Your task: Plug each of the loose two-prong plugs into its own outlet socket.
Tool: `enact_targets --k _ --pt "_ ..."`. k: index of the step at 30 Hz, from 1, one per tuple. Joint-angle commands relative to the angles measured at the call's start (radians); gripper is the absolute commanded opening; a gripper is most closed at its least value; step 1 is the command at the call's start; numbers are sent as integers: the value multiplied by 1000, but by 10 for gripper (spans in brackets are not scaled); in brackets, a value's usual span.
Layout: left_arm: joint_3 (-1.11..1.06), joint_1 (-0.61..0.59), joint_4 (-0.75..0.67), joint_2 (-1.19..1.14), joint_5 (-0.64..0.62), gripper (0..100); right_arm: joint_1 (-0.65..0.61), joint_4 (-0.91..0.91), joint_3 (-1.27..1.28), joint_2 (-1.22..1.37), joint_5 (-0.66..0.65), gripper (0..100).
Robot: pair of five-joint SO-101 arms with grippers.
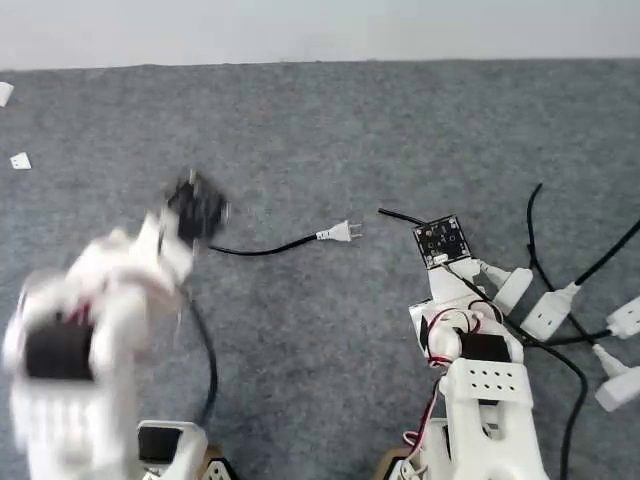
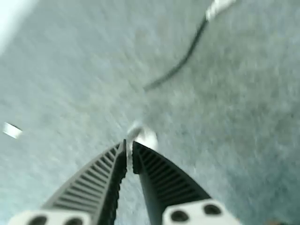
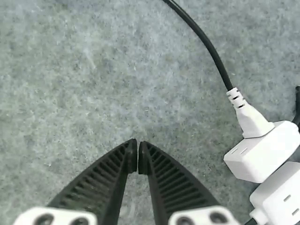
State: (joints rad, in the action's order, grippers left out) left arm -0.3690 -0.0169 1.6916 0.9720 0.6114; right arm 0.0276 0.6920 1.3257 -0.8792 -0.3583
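A loose white two-prong plug (image 1: 341,232) lies on the grey carpet mid-table, its black cable (image 1: 265,248) trailing toward the left arm. My left gripper (image 2: 129,143), blurred, is shut above the carpet, well short of that plug (image 2: 219,5). A small white blur (image 2: 140,136) sits just past its fingertips; I cannot tell whether it is held. My right gripper (image 3: 138,157) is shut with nothing in it, hovering over bare carpet beside a white socket block (image 3: 262,152) that has a plug (image 3: 248,117) in it. Several white sockets (image 1: 545,312) lie at the right.
Black cables (image 1: 575,285) loop around the sockets at the right edge. White scraps (image 1: 20,160) lie at the far left of the carpet. A pale wall runs along the back. Open carpet lies between the two arms.
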Motion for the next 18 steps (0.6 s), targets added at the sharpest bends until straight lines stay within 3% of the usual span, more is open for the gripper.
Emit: enact_targets --k 1,10,13,18 --pt "-4 26 34 126 -23 13 -8 -12 -6 -19 -6 9" --pt "-27 104 63 305 -97 15 -1 -4 2 -19 -5 9" --pt "-142 14 61 338 -127 31 -1 -5 14 -21 -6 9" --pt "-433 -192 -52 347 -238 156 -1 -4 15 -21 -9 9"
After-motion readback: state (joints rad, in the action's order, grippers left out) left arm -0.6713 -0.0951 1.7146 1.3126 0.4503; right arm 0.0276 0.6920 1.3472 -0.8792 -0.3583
